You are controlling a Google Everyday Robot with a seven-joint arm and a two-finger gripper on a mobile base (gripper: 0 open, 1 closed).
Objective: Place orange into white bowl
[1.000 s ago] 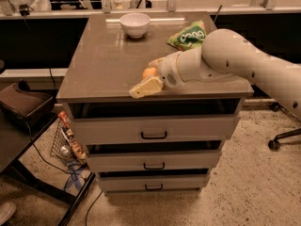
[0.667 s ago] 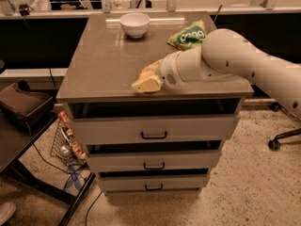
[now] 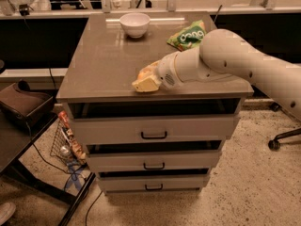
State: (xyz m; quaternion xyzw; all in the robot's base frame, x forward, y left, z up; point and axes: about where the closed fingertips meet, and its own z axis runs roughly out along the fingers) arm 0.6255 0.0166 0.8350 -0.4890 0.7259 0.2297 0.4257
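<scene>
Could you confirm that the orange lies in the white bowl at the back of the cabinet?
No: the camera view shows the orange by the gripper at the front edge of the cabinet top; the white bowl stands at the back.

We see a grey-brown desk [image 3: 103, 65] with three drawers [image 3: 154, 128] beneath, each with a dark handle and a dark gap above it. A strip of light glares on the desk's far edge. The floor [image 3: 244, 182] is pale and speckled. Left of the desk, a wire basket [image 3: 63, 142] stands beside a dark low table [image 3: 23, 147] that bears a brown bag [image 3: 21, 102]. At the right, a chair base [image 3: 282, 138] shows. Behind runs a long counter [image 3: 244, 11]. The gripper [image 3: 143, 83] lies at the desk's front edge.
</scene>
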